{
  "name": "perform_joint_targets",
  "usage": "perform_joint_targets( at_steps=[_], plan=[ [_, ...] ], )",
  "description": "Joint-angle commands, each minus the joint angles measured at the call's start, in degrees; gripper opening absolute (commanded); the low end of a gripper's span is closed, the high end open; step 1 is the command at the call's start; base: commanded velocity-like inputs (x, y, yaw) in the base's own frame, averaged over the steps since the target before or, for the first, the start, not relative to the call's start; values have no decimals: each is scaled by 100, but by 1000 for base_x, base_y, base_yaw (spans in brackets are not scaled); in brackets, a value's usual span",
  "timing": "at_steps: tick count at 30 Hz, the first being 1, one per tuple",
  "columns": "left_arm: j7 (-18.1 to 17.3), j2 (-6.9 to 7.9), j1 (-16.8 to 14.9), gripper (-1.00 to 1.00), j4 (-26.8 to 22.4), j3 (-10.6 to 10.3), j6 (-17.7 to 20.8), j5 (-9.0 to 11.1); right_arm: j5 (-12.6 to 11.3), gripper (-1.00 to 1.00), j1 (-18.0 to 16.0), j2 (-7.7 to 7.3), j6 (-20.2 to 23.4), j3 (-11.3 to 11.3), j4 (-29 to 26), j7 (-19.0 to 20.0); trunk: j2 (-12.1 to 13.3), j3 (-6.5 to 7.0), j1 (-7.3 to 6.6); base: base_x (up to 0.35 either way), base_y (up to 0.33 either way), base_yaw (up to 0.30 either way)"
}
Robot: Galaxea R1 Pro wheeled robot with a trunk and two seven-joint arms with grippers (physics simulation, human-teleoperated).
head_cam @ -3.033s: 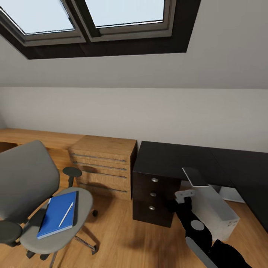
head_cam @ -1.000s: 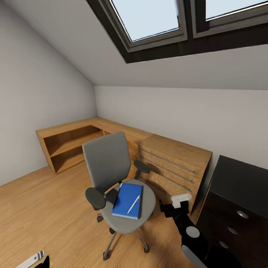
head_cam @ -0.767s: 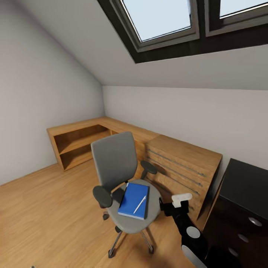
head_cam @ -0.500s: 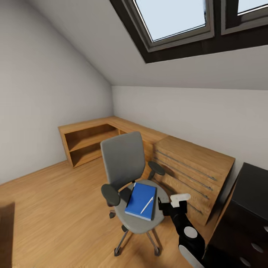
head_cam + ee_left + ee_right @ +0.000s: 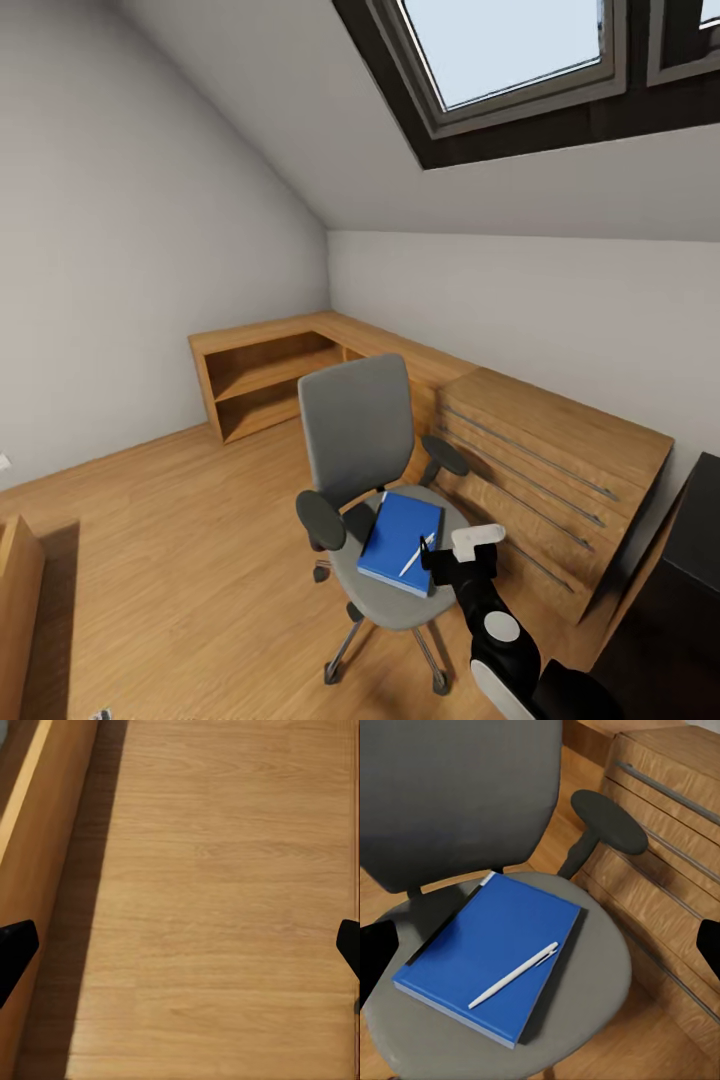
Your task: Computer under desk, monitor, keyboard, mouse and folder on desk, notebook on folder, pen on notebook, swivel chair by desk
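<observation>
Hovering right gripper (image 5: 455,562), jaws spread and empty, faces folder (image 5: 491,952) on swivel chair (image 5: 360,430) seat, roughly 11 o'clock; pen (image 5: 514,974) lies diagonally atop; notebook probably beneath.

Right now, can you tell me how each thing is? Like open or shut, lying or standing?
swivel chair: upright on the floor, holding the stack.
folder: shut, flat on the seat.
pen: lying across the folder.
dresser: drawers shut.
left pincer: open over bare floor, empty.
right pincer: open, empty, aimed at the folder.
</observation>
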Motion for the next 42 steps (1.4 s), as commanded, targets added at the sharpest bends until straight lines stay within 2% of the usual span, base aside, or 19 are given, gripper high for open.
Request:
perform_joint_targets(
  at_steps=[1, 3, 4, 5, 6, 9, 11, 13, 17, 22, 24, 25, 27, 32, 34, 38, 40, 41, 42],
  plan=[
    [18, -9, 2, 100, -35, -9, -27, 59, -24, 100, -10, -4, 23, 22, -8, -41, -4, -6, 1, 0, 0, 19],
    [22, -140, 2, 100, -108, -19, -27, 57, -17, 100, -11, 115, -27, 24, 36, -23, -4, -6, 1, 0, 0, 6],
    [15, -195, 2, 100, -118, -21, -27, 54, -12, 100, -19, 271, -33, 10, 131, -11, -4, -6, 1, 0, 0, 3],
    [11, -243, 2, 100, -123, -22, -25, 50, 28, 100, -124, 557, -38, -12, 503, -2, -44, -23, 22, 0, 0, 2],
    [7, -286, 2, 100, -124, -26, -22, 45, 105, 100, -554, 993, -41, -37, 1264, 7, -84, -41, 44, 0, 0, 1],
    [4, -319, 2, 100, -125, -30, -19, 35, 135, 100, -1534, 1600, -59, -114, 2721, 238, -204, -95, 110, 0, 0, 0],
    [4, -328, 2, 100, -125, -32, -18, 32, 108, 100, -2237, 2037, -266, -660, 4081, 1057, -285, -131, 154, 0, 0, 0],
    [3, -330, 2, 100, -125, -32, -18, 31, 102, 100, -2390, 2137, -383, -946, 4550, 1397, -365, -167, 198, 0, 0, 0],
    [3, -333, 2, 100, -121, -57, -17, 36, 97, 100, -2519, 2235, -839, -1221, 5467, 1748, -525, -239, 286, 0, 0, 0],
    [7, -339, 2, 100, -111, -167, -18, -129, 35, 100, -2551, 2228, -1259, -1405, 5959, 1785, -726, -329, 396, 0, 0, 0],
    [12, -336, 2, 100, -110, -181, -18, -180, -199, 100, -2555, 2196, -1300, -1929, 6003, 1739, -806, -365, 440, 0, 0, 0],
    [6, -334, 2, 100, -114, -186, -20, -199, -333, 100, -2557, 2183, -1309, -2389, 6014, 1679, -846, -383, 462, 0, 0, 0],
    [-26, -324, 2, 100, -139, -192, -14, -210, -416, 100, -2558, 2161, -1315, -2793, 6012, 1597, -926, -418, 506, 0, 0, 0],
    [-23, -322, 2, 100, -464, -349, 94, -212, -296, 100, -2558, 2129, -1177, -2906, 5864, 1567, -1127, -508, 616, 0, 0, 0],
    [8, -318, 2, 100, -897, -434, 423, -210, -236, 100, -2558, 2111, -951, -2916, 5800, 1564, -1207, -544, 659, 0, 0, 0],
    [48, -330, -31, 100, -1728, -498, 1929, -200, -182, 100, -2558, 2021, -437, -2925, 5558, 1562, -1368, -616, 747, 0, 0, 0],
    [65, -350, -245, 100, -1885, -497, 2502, -176, -176, 100, -2558, 1967, -230, -2925, 5398, 1561, -1448, -652, 791, 0, 0, 0],
    [80, -379, -476, 100, -1943, -488, 2735, -144, -173, 100, -2558, 1938, -126, -2926, 5313, 1561, -1488, -670, 813, 0, 0, 0],
    [207, -516, -936, 100, -1980, -473, 2988, 22, -167, 100, -2555, 1902, -11, -2922, 5219, 1561, -1528, -688, 835, 0, 0, 0]
  ],
)
